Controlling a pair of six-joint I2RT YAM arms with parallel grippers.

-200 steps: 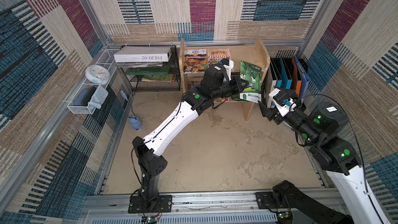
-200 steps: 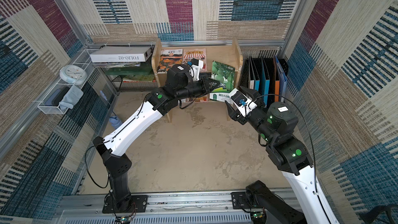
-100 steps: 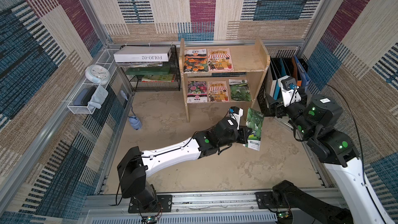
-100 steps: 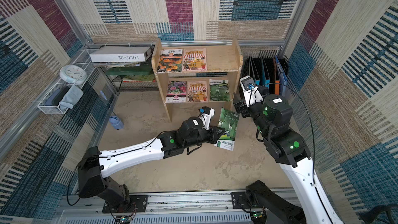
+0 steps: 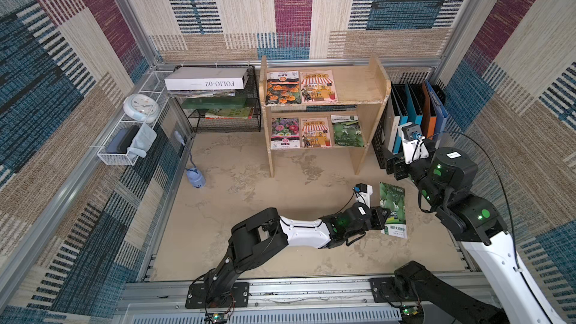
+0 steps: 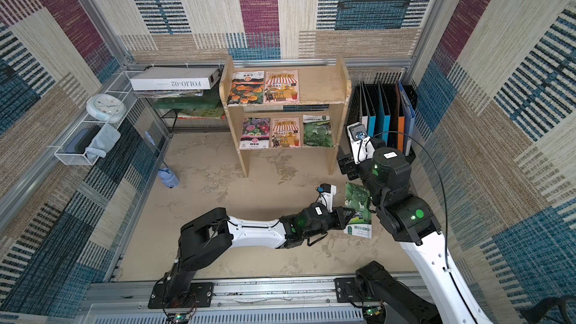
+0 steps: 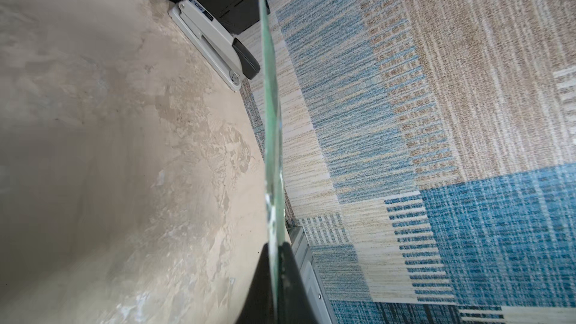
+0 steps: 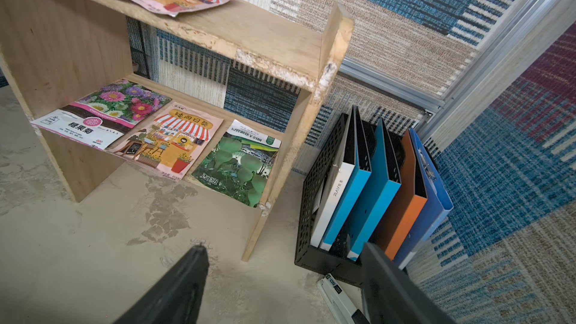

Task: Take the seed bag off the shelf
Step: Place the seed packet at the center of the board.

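green glossy flat seed bag (image 5: 393, 204) clear of light wooden two-tier shelf (image 5: 358, 85), pinched edge-on in closed left fingers (image 7: 260, 288), low over sandy bench (image 5: 243, 188), well apart from shelf. right fingers (image 8: 180, 282) spread wide, empty. removal judged done; set-down and release outstanding.

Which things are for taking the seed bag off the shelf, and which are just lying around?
For the job:
- green seed bag, pinched in the left tool
- wooden shelf

Just lying about:
- clock
- folders
- stapler
- white box
- other seed bags on the shelf
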